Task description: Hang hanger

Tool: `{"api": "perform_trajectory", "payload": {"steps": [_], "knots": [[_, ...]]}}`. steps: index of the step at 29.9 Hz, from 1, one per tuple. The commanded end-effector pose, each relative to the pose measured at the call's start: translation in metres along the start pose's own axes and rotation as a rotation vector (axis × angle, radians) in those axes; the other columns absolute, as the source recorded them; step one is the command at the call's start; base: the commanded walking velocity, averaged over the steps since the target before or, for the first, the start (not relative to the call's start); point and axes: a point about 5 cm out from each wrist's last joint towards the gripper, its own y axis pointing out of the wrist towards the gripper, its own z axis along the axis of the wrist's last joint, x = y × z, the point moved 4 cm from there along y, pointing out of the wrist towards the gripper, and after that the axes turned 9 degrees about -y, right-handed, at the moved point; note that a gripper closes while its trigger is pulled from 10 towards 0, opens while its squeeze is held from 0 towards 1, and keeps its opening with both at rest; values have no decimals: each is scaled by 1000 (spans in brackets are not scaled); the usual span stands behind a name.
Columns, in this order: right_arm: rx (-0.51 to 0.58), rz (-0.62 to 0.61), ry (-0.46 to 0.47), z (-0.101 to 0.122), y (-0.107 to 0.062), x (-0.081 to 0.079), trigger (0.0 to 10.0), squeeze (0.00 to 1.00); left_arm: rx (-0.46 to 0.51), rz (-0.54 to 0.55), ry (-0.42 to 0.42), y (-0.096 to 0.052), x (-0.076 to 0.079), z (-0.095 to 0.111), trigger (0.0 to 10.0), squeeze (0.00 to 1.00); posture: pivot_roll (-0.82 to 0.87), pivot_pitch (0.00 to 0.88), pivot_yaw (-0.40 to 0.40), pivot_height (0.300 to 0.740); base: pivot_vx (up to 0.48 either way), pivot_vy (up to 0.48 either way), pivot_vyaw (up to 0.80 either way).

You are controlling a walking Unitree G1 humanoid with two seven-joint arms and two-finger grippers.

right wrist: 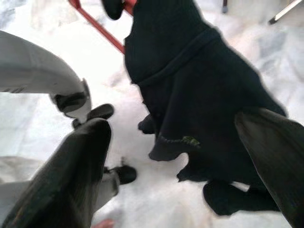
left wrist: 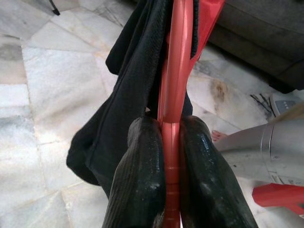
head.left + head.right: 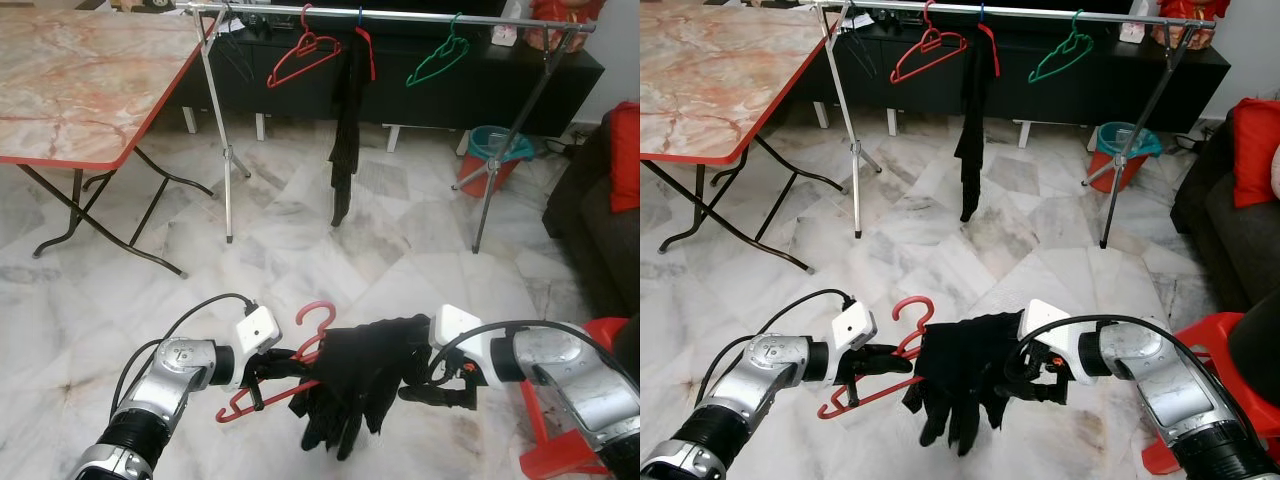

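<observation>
Ahead on the marble floor (image 3: 300, 250): rack (image 3: 400, 14) bearing hangers and a dark garment. Beside it, table (image 3: 70, 80). Low in front: red hanger (image 3: 300, 370) draped with black cloth (image 3: 365, 375). Left gripper (image 2: 171, 156) pinched tight on the hanger. Right gripper (image 1: 175, 142) spread wide beside the cloth.

No readable text, labels, brands or numbers — none on any surface, no signs
</observation>
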Motion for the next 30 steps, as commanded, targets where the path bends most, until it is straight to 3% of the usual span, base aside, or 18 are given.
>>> {"api": "perform_trajectory", "payload": {"steps": [1, 2, 6, 11, 17, 22, 27, 30], "knots": [[-15, -100, -3, -3, -8, 14, 10000, 0, 39, -2, 22, 0, -2, 10, 0, 0, -18, 105, -78, 740, 0, 0, 0], [-42, -183, 7, -9, -10, 24, 10000, 0, 39, -2, 21, -2, -3, 10, 0, 0, -21, 100, -80, 740, 0, 0, 0], [-54, -269, 53, -17, -11, 29, 10000, 0, 36, -1, 18, -5, -4, 9, 0, 0, -20, 98, -81, 740, 0, 0, 0], [-79, -264, 128, -37, -9, 8, 10000, 0, 32, 15, 16, -10, -8, 8, 0, 0, -18, 97, -80, 740, 0, 0, 0], [-128, -163, 158, -62, -24, -17, 10000, 0, 44, 25, 7, -19, -13, 12, 0, 0, -28, 108, -77, 740, 0, 0, 0], [-225, -242, 158, -83, -45, -4, 10000, 0, 41, -11, -9, -31, -14, 14, 0, 0, -32, 112, -77, 740, 0, 0, 0], [-216, -296, 136, -78, -53, 10, 10000, 0, -15, -54, 2, -42, -12, 9, 0, 0, -27, 114, -77, 740, 0, 0, 0], [-222, -271, 122, -78, -54, 11, 10000, 0, -15, -83, 6, -48, -11, 14, 0, 0, -25, 116, -81, 740, 0, 0, 0]]}}
